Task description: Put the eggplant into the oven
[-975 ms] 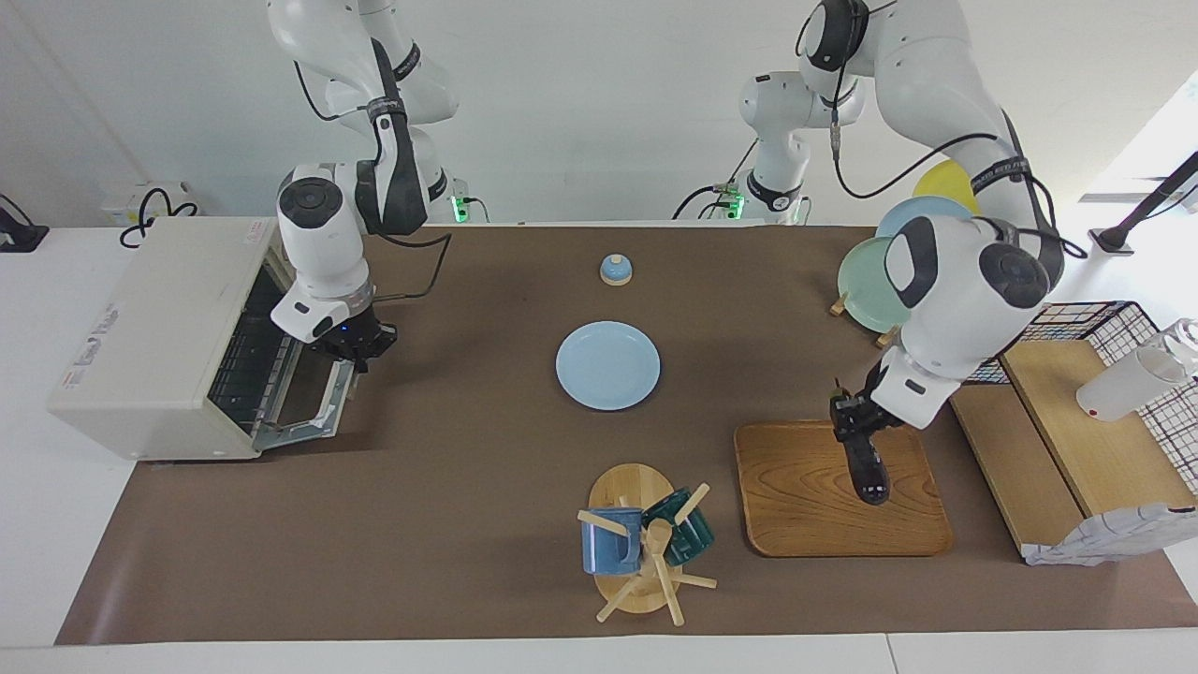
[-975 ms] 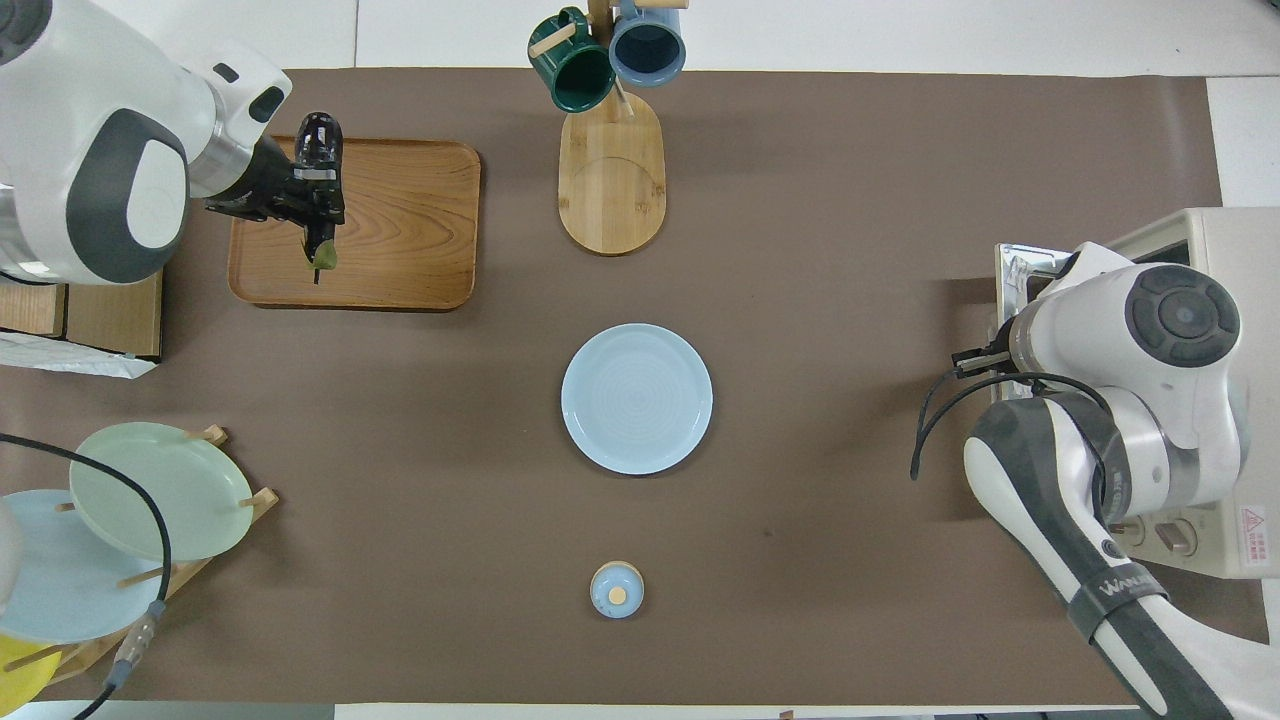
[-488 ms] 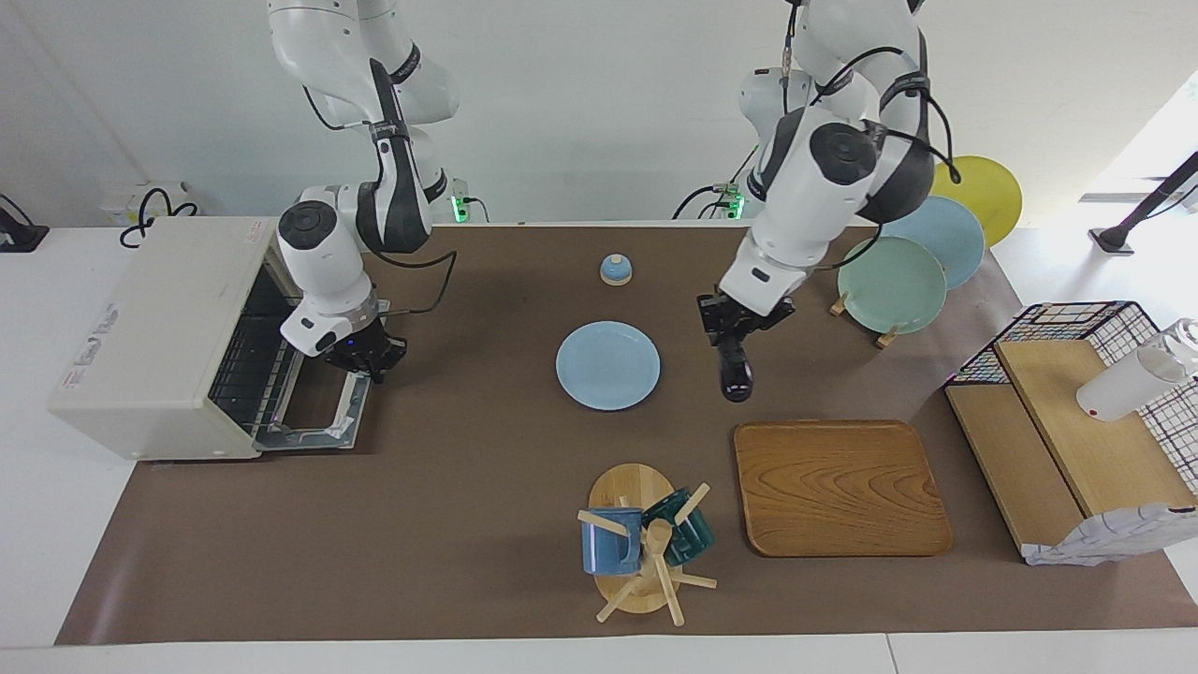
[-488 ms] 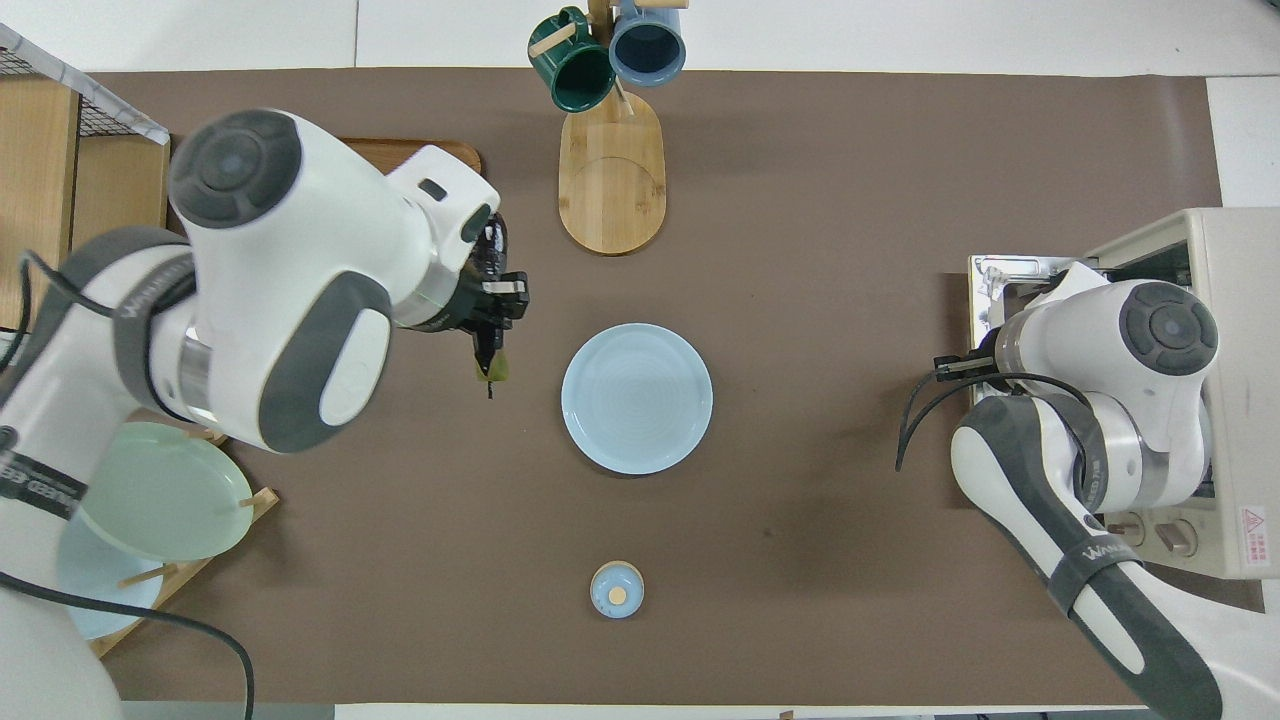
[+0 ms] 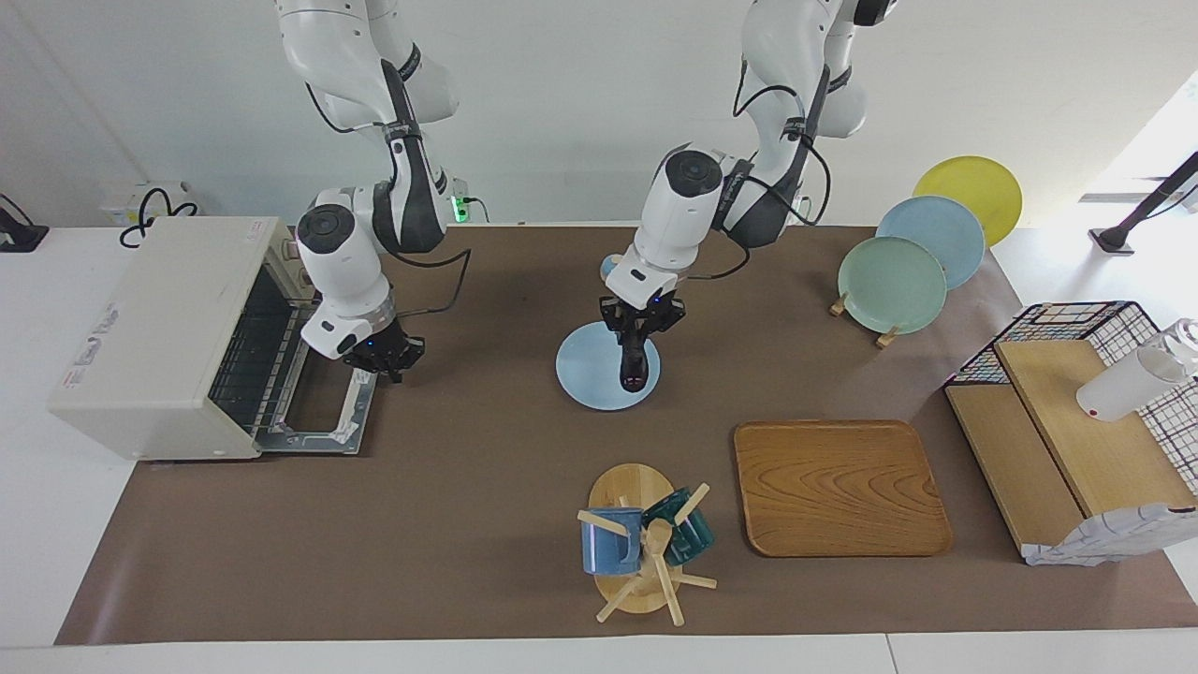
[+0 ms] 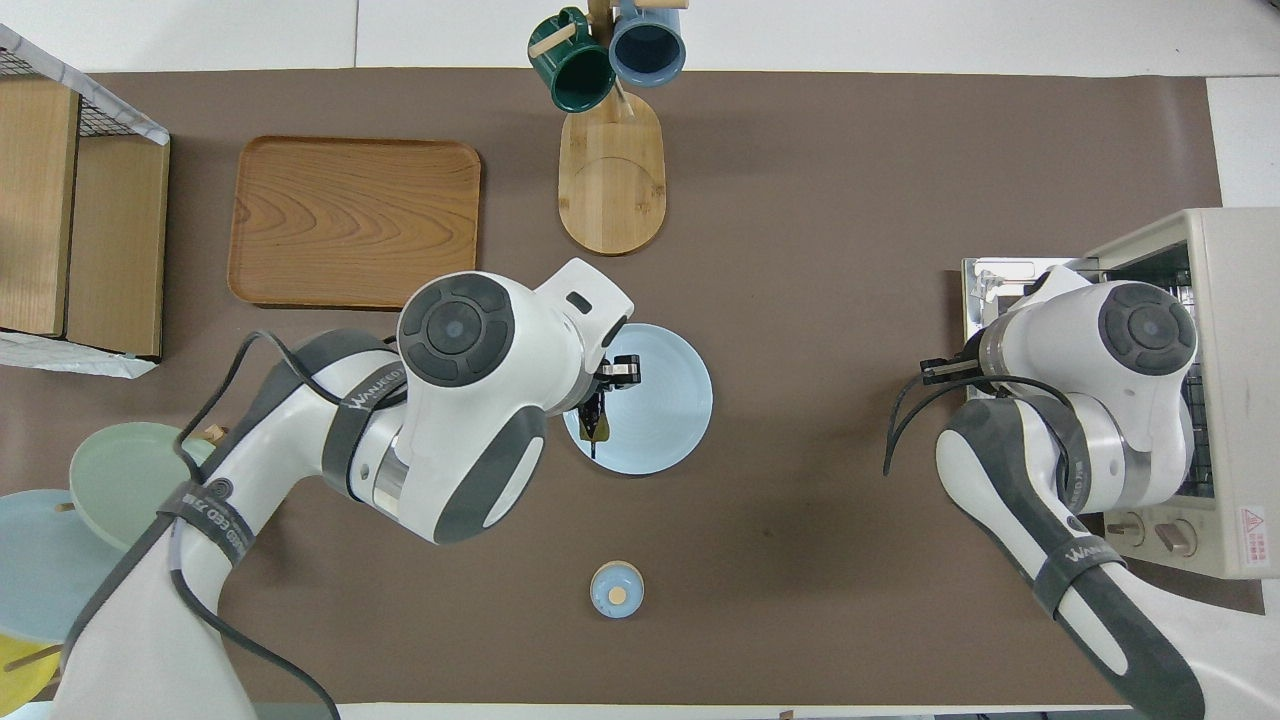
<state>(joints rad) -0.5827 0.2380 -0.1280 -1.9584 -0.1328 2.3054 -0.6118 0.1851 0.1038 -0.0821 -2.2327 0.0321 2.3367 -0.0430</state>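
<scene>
Read the facing view as a dial, with twelve o'clock toward the robots. The left gripper (image 5: 635,339) was clamped on the eggplant (image 5: 633,370). The eggplant hung nearly level, with its rounded dark end pointing toward six o'clock. In the overhead view its greenish stem showed at the gripper. The eggplant was over the light blue plate (image 5: 582,374) at the middle of the desk (image 5: 449,524), above the plate's three o'clock part. I could not tell whether it touched the plate.

The oven (image 5: 159,328) stood at nine o'clock of the desk, at the right arm's end. Its door (image 5: 311,438) was lowered flat toward the plate, and the wire rack inside was exposed. The right gripper (image 5: 376,360) had its fingertips together and nothing in them. It was over the outer edge of the lowered door, and I could not tell whether it touched that edge.

From the plate, a small blue dome (image 6: 616,589) sat at twelve o'clock. The wooden mug stand (image 5: 646,552), with a blue and a green mug, was at six o'clock. The empty wooden tray (image 5: 838,487) was at about four o'clock. A rack of standing plates (image 5: 894,281) was at about two o'clock.
</scene>
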